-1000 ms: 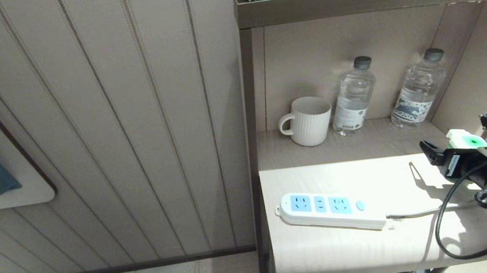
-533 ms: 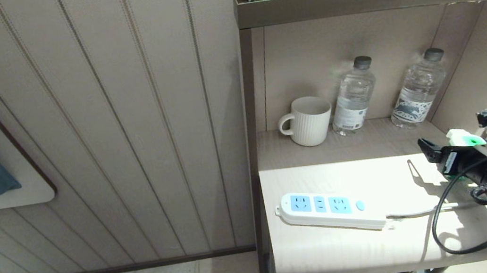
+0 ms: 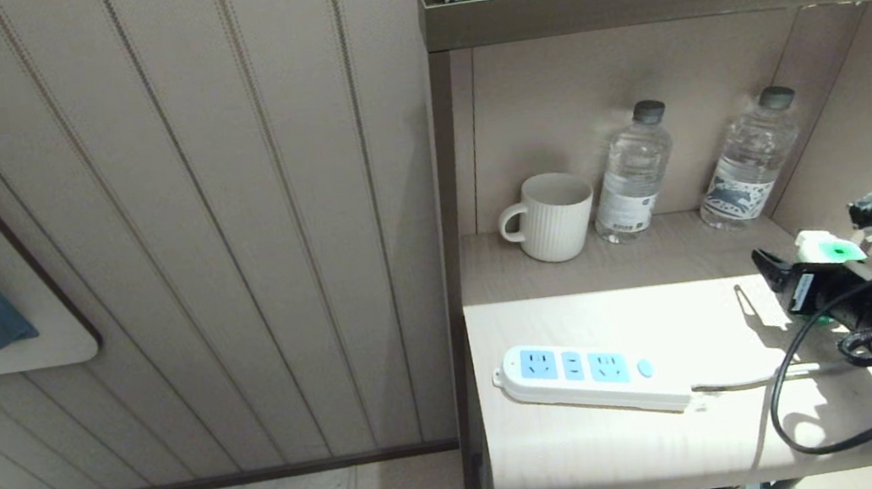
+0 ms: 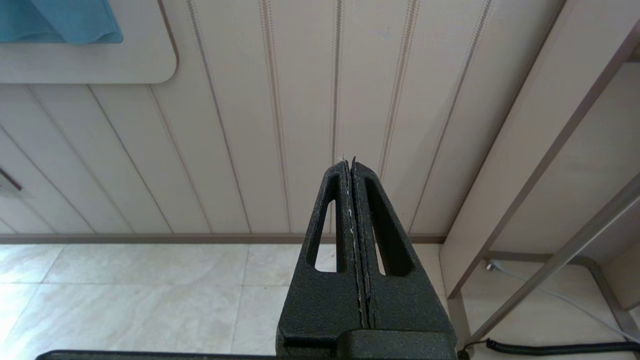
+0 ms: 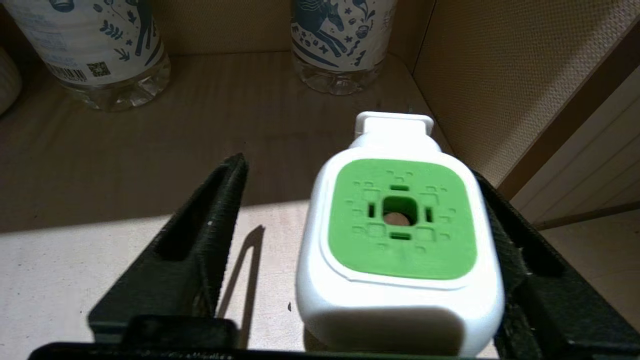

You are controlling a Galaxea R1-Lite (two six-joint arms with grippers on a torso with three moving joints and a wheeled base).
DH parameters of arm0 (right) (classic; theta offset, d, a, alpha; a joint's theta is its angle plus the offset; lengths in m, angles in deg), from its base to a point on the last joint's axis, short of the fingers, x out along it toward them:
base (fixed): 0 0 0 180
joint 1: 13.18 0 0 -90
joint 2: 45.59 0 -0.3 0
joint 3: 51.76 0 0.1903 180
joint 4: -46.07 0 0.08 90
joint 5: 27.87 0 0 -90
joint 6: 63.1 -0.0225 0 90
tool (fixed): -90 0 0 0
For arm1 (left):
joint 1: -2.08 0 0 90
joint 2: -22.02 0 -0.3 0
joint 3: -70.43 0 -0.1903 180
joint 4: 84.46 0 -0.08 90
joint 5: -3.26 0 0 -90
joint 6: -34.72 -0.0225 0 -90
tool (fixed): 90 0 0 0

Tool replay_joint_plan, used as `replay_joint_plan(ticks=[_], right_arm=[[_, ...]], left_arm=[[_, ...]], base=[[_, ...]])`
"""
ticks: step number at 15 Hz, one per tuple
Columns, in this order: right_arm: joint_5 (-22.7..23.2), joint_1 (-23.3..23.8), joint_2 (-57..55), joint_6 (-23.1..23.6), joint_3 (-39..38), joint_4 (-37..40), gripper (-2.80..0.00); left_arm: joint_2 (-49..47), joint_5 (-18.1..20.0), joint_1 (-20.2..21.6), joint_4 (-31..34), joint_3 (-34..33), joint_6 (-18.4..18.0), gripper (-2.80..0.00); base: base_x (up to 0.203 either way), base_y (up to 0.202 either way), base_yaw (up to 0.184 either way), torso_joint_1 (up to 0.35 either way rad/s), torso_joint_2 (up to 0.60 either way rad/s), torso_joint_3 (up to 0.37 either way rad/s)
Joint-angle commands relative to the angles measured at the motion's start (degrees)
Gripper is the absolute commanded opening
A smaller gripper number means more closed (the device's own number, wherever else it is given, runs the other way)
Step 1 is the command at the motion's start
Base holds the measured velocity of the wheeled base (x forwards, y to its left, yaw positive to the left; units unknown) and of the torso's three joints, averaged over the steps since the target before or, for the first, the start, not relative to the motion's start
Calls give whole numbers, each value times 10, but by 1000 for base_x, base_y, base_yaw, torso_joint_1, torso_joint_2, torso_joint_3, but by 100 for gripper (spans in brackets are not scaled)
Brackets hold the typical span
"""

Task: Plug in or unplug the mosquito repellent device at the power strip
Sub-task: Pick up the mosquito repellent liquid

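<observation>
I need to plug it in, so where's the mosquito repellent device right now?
The mosquito repellent device is at the right edge of the desk, between the right gripper's fingers, right of the power strip and in front of the right-hand water bottle.

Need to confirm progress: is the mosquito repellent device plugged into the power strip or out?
Out. The mosquito repellent device sits between the right gripper's open fingers, apart from the power strip, whose sockets are empty.

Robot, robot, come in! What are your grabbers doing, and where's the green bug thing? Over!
Right gripper open around mosquito repellent device, one finger clear of it. Left gripper shut, parked facing wall. Power strip sockets empty. Path to strip unobstructed.
</observation>
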State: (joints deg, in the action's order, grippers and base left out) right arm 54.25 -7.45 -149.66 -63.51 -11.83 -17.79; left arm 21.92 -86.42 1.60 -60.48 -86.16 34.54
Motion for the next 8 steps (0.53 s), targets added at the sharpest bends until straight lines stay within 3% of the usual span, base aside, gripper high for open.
replay_joint_plan(ticks=[1,8], right_arm=[[0,1,-1,1,0,-27,-280],[0,2,-3,0,0,-27,-280]], left_arm=[[-1,0,0,0,0,0,-280],[-1,0,0,0,0,0,-280]], base=[[0,0,0,0,0,0],[0,0,0,0,0,0]])
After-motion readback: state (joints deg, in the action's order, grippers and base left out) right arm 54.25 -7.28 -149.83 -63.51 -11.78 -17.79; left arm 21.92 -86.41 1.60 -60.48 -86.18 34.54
